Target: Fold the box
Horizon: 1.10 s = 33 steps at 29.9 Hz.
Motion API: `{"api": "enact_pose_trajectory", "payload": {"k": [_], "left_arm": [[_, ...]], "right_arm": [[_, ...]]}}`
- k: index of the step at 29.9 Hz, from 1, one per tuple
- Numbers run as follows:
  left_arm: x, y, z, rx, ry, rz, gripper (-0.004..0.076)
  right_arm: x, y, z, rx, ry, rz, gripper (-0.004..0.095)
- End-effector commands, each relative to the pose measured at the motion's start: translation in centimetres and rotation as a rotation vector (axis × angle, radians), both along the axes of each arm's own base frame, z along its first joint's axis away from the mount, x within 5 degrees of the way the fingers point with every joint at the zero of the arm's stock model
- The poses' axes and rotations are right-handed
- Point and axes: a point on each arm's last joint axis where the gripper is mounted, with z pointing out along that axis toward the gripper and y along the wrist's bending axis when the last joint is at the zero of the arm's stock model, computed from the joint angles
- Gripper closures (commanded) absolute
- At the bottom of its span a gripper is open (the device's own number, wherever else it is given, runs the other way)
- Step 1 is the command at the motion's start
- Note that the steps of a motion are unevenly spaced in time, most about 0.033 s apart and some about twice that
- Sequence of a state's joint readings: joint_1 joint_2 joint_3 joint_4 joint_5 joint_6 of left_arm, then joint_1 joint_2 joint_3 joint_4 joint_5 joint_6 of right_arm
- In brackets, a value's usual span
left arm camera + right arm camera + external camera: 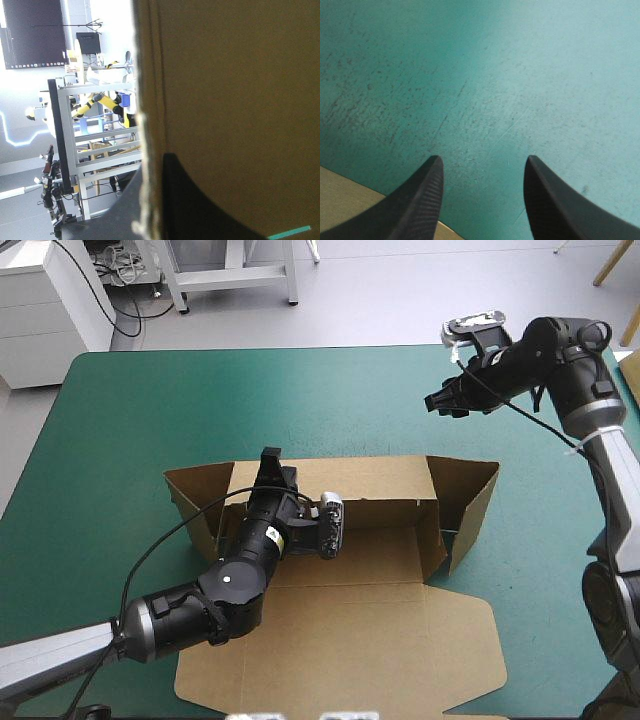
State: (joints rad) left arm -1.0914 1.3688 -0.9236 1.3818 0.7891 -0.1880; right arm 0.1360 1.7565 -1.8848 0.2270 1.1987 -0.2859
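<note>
Pinching the raised far wall of the box [350, 640], the left gripper [270, 462] has its two black fingers all but closed, with the sheet of brown board between them. In the left wrist view the board's cut edge, rough and slightly frayed, runs straight up through the gripper [151, 167]. One smooth, fin-shaped finger [195, 205] lies flat against the matte brown face [240, 100], and the other shows as a dark shape on the far side of the edge. A thin strip of the teal-green cover [287, 232] shows beside that finger.

Seen from above, the box sits under and around this gripper in the middle of the table. Its long far wall stands up. A creased, angular side flap is raised at each end, one just beside the gripper and one well away from it. The broad lid panel, with cut-off corners, lies flat behind the wrist toward the table's near edge.

The right gripper [437, 401] hangs above bare cover [130, 420] beyond the box's far right corner, apart from the board and holding nothing. Its fingers [415, 205] stand wide apart around the gap [482, 159], their curved inner faces finely ribbed and tapering to blunt tips. Ahead of and beneath them the cover [480, 75] is smooth but scuffed, marked with fine scratches and dark specks. A flat brown corner of the box [340, 200] shows just beside and below one finger.
</note>
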Motion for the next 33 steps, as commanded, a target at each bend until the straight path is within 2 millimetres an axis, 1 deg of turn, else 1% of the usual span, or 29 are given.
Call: {"api": "enact_pose_trajectory", "payload": {"k": [1,6,12,16,22,26,33], "left_arm": [[-0.2,0.5,1.9,-0.022,-0.070,0.000,0.0731],[-0.2,0.5,1.9,-0.023,-0.070,-0.002,0.0731],[-0.2,0.4,1.9,-0.010,-0.072,-0.004,0.0731],[-0.2,0.5,1.9,-0.010,-0.072,-0.002,0.0731],[-0.2,0.5,1.9,-0.010,-0.072,-0.002,0.0731],[-0.2,0.5,1.9,-0.010,-0.072,-0.002,0.0731],[-0.2,0.5,1.9,-0.010,-0.072,-0.002,0.0731]], "right_arm": [[-1.0,0.0,2.4,0.037,-0.095,0.029,0.0452],[-1.0,0.0,2.4,0.031,-0.095,0.028,0.0452],[-1.7,0.7,2.8,0.027,-0.101,0.046,0.0452],[-2.6,1.0,1.1,-0.032,-0.046,0.058,0.0452],[-4.9,0.9,-1.3,-0.027,0.048,0.075,0.0452],[-6.8,0.5,-2.4,-0.040,0.088,0.087,0.0452],[-10.2,0.1,-2.5,-0.024,0.091,0.106,0.0452]]}}
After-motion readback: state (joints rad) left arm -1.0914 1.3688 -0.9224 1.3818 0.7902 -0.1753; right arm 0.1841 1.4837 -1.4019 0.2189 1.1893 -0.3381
